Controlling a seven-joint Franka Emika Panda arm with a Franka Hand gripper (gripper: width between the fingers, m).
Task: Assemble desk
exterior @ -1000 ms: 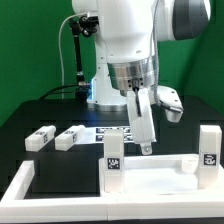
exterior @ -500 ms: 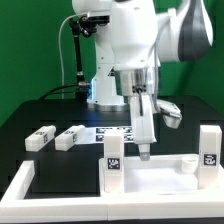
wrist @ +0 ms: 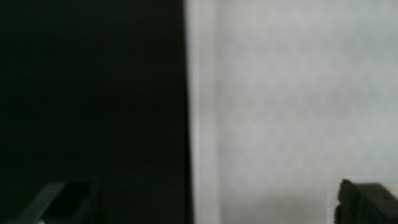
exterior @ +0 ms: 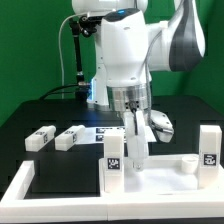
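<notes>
The white tabletop panel (exterior: pixel 160 178) lies flat at the front of the black table. Two tagged white legs stand upright at it, one on the exterior view's left (exterior: pixel 113 160) and one on the right (exterior: pixel 208 147). Two more legs (exterior: pixel 40 137) (exterior: pixel 69 138) lie loose on the table to the left. My gripper (exterior: pixel 135 160) hangs straight down at the panel's far edge. In the wrist view the gripper (wrist: pixel 205 200) is open, its fingertips (wrist: pixel 43 200) far apart, with the blurred white panel (wrist: pixel 294 100) on one side of the edge and black table on the other.
White border strips (exterior: pixel 18 184) edge the black table at the front left. The marker board (exterior: pixel 105 130) lies behind the panel, near the robot's base. A white cable (exterior: pixel 78 60) runs up beside the arm.
My gripper has swung from a tilt to upright and moved down and toward the exterior view's left, onto the panel's far edge. The legs and panel have not moved.
</notes>
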